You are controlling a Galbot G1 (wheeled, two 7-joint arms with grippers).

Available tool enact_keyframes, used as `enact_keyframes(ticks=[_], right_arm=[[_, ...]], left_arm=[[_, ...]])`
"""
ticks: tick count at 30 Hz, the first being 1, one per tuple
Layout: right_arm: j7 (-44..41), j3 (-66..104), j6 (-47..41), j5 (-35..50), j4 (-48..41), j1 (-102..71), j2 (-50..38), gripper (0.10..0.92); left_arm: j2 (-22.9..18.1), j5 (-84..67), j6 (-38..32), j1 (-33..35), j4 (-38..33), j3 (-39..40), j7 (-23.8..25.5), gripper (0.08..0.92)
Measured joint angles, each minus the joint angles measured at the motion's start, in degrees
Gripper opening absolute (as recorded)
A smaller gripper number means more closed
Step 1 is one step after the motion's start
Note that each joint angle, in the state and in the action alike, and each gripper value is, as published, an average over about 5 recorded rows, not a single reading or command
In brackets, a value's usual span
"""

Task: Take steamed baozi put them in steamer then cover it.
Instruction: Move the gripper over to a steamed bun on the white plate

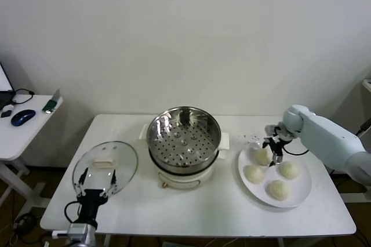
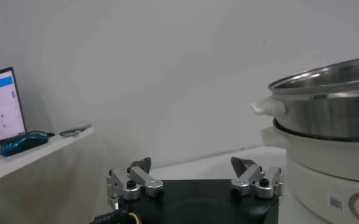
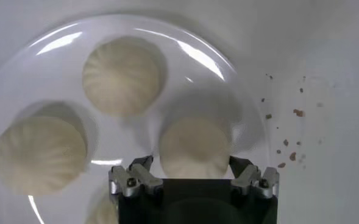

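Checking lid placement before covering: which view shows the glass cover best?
The head view: the cover lies whole on the table, left of the steamer. Neither wrist view shows the cover.

The steamer (image 1: 184, 137) was shiny polished metal with a perforated tray, on a smooth white plastic base. The lid (image 1: 106, 166) was clear glass. The buns (image 3: 124, 75) looked matt, softly pleated dough on a glossy white plate (image 3: 203, 55). The desk (image 1: 203, 206) was smooth, matt white.
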Motion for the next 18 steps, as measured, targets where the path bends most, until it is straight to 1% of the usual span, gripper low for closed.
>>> enact_keyframes(ticks=[12, 18], right_arm=[[-0.7, 0.3, 0.8, -0.5, -0.6, -0.1, 0.5, 0.71], [-1.1, 0.2, 1.6, 0.0, -0.4, 0.6, 0.2, 0.696]], left_arm=[[-0.2, 0.1, -0.1, 0.3, -0.5, 0.0, -0.1, 0.823], [-0.2, 0.1, -0.1, 0.6, -0.5, 0.0, -0.1, 0.823]])
